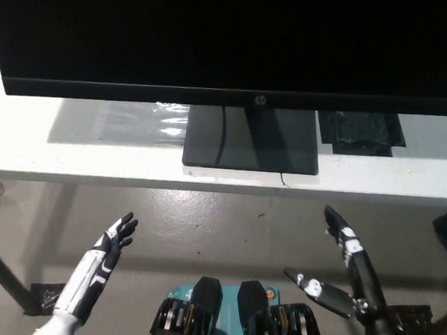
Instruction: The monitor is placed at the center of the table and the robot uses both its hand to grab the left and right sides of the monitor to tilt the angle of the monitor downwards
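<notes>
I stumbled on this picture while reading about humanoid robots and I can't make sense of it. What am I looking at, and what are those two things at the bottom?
This is one view from a camera on the robot's head, looking steeply down. The two things are its own hands: the left hand at lower left and the black right hand at lower right. Both are open and hold nothing, raised before the table's edge. On the white table stands a dark monitor on its flat base; neither hand touches it yet.

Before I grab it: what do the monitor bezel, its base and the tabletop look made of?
Monitor bezel: looks like matte black plastic, no glare. Base: dark and glossy, showing reflections, probably plastic. Tabletop: smooth white, likely laminate, faintly mirroring the screen's shadow.
</notes>
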